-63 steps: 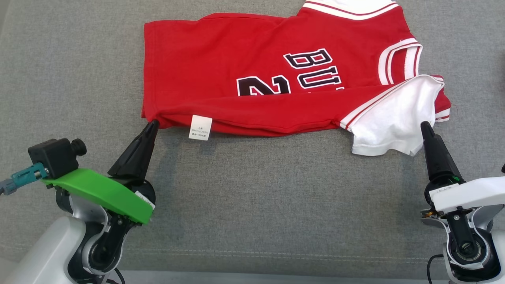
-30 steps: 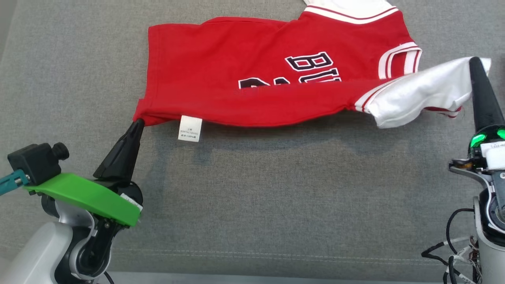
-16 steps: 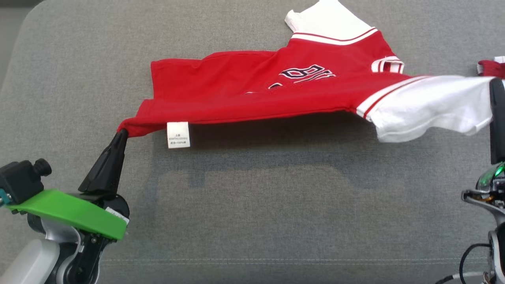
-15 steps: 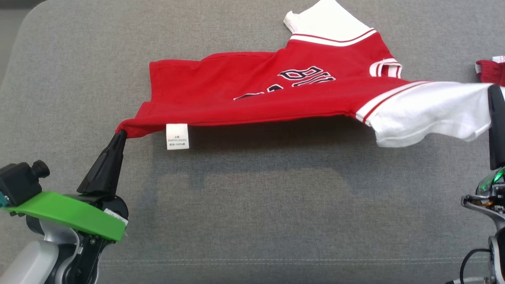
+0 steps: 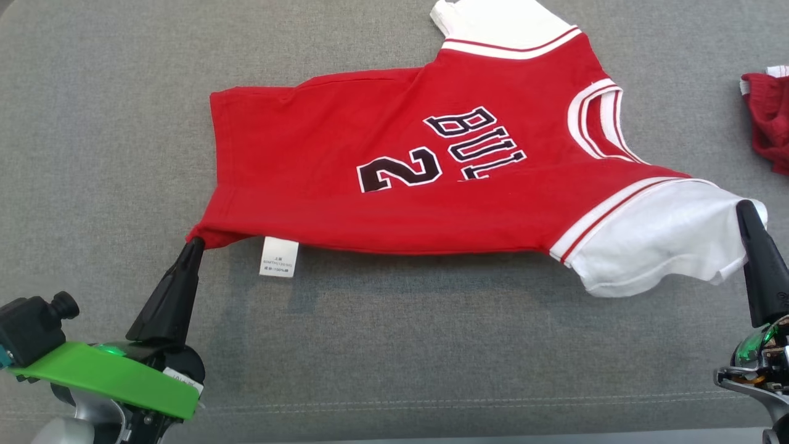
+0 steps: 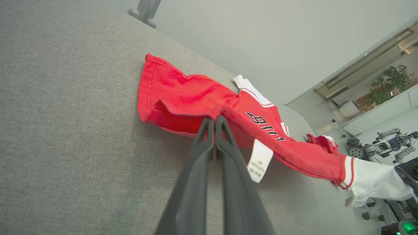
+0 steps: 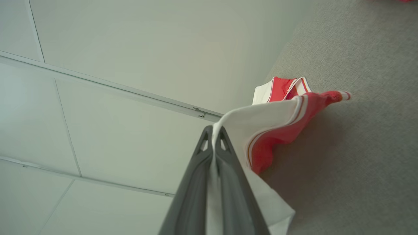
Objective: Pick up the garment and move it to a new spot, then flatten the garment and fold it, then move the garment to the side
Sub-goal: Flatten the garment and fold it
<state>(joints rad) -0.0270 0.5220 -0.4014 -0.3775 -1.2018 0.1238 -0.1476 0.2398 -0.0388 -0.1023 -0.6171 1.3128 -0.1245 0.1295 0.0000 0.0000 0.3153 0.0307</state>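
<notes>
While left gripper [image 5: 195,242] pinches jersey [image 5: 394,179] hem [image 5: 216,232], right gripper [image 5: 744,207] pinches sleeve [image 5: 659,243]

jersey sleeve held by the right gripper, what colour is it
White sleeve, red-striped seam; head view shows it best.

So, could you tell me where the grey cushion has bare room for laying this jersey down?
Bare cushion runs along the jersey's near side, between left gripper and right gripper, and left of its hem. Crowded far right: another red garment lies near the white sleeve.
</notes>
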